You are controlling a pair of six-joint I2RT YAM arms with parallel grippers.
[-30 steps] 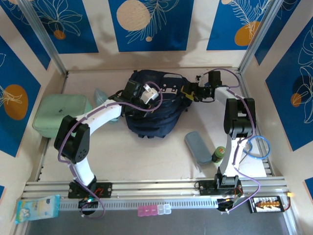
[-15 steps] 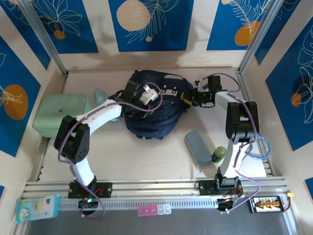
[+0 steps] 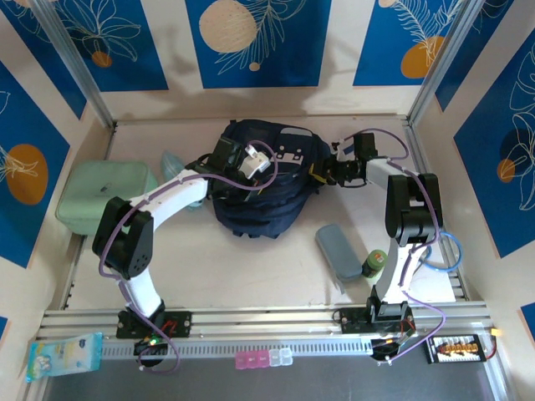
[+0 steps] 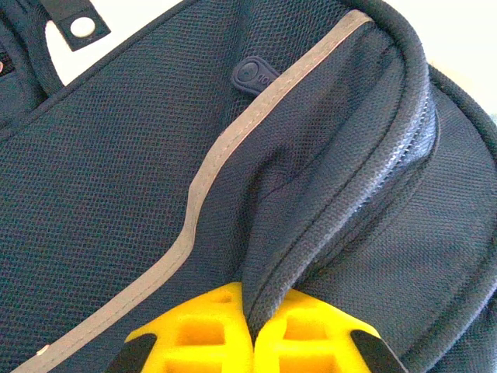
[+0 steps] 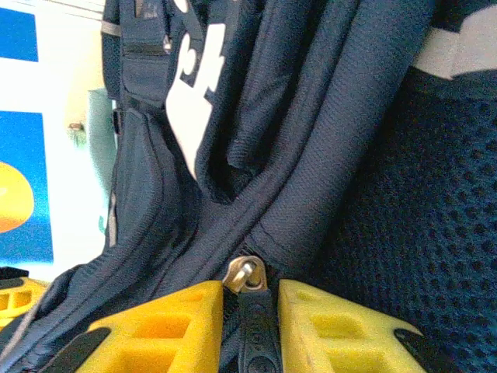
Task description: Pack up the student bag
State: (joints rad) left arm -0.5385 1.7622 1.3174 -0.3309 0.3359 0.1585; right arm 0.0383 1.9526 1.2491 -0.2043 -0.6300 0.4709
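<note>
The student bag (image 3: 259, 200), a dark navy backpack with grey trim, lies at the back middle of the table. My left gripper (image 3: 224, 154) is on the bag's upper left part. Its yellow fingers (image 4: 252, 299) are shut on a raised fold of navy fabric (image 4: 311, 225) beside a zipper seam. My right gripper (image 3: 323, 170) is at the bag's right edge. There its fingers (image 5: 252, 291) stand narrowly open, one on each side of the black zipper pull (image 5: 256, 334). A thin gap shows on each side of the pull, just below the metal slider (image 5: 247, 273).
A mint-green rounded case (image 3: 104, 196) sits at the left wall. A grey-blue pouch (image 3: 338, 248) and a green-capped bottle (image 3: 374, 263) lie near the right arm's base. A small pale teal thing (image 3: 171, 159) lies behind the left arm. Wall panels close in the back and sides.
My right gripper has moved a little toward the front along the bag's edge and its fingers have narrowed around the zipper pull. The left arm has kept its hold and not moved.
</note>
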